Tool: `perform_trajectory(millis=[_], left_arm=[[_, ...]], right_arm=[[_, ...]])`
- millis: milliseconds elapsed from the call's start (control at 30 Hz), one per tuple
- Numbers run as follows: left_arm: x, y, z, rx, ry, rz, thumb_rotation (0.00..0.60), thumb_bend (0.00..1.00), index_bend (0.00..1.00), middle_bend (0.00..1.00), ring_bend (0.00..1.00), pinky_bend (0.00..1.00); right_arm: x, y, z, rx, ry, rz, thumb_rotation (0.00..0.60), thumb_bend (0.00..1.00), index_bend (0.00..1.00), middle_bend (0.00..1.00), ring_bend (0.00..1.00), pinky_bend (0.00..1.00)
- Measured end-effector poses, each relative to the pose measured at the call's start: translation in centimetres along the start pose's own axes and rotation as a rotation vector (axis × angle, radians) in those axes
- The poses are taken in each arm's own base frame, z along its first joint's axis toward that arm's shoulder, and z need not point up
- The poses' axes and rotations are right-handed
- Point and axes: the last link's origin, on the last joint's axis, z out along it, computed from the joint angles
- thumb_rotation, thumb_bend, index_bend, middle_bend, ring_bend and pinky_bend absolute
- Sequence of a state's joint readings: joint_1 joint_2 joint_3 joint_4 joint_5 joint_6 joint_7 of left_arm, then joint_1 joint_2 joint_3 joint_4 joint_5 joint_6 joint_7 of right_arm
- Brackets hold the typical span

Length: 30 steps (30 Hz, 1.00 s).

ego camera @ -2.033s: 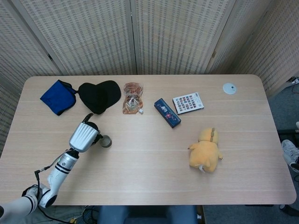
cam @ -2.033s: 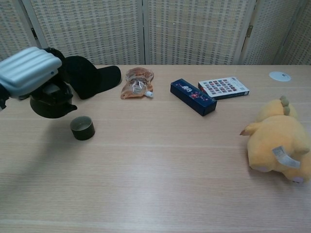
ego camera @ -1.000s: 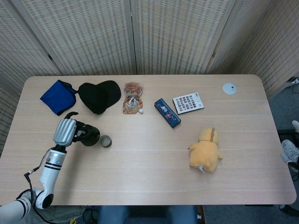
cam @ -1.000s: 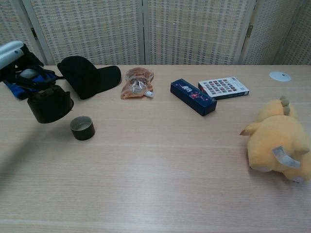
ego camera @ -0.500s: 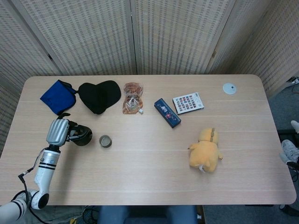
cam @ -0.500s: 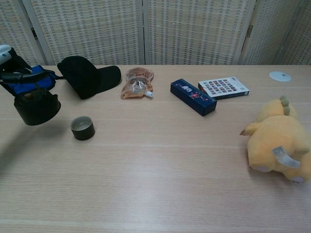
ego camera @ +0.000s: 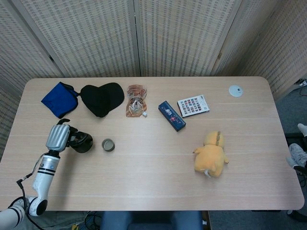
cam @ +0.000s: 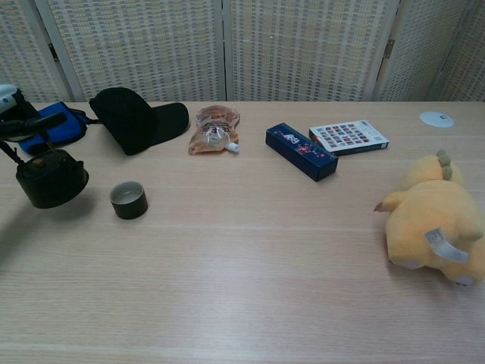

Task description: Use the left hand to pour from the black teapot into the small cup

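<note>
Left hand (ego camera: 58, 137) gripping black teapot (ego camera: 80, 142) beside small cup (ego camera: 108, 144); no legible labels.

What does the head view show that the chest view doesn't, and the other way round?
Only the head view shows the left hand whole, with its forearm, and the full table outline. Only the chest view shows the teapot side-on, upright, and the tag on the yellow plush. Both show the small cup, black cap, blue pouch, snack packet, blue box, patterned card and white disc.
</note>
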<state>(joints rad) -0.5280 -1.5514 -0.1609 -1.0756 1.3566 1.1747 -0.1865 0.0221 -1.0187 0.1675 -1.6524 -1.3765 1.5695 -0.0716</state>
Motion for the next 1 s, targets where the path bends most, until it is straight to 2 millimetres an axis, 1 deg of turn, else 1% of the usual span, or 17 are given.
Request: perform_trajectory(millis=[233, 367, 1000], left_arm=[[-0.5, -0.3, -0.2, 0.010, -0.035, 0.050, 0.102, 0.15, 1.00, 1.00, 0.90, 0.21], [-0.9, -0.5, -0.3, 0.017, -0.055, 0.082, 0.086, 0.15, 1.00, 1.00, 0.89, 0.20], [-1.5, -0.9, -0.8, 0.044, -0.099, 0.109, 0.077, 0.15, 0.97, 1.00, 0.85, 0.18]], right_arm=[[0.0, 0.0, 0.0, -0.001, -0.001, 0.000, 0.600, 0.03, 0.16, 0.18, 0.12, 0.14], [0.0, 0.0, -0.1, -0.002, -0.001, -0.001, 0.600, 0.03, 0.16, 0.18, 0.12, 0.14], [0.0, 0.0, -0.2, -0.002, -0.002, 0.000, 0.600, 0.03, 0.16, 0.19, 0.12, 0.14]])
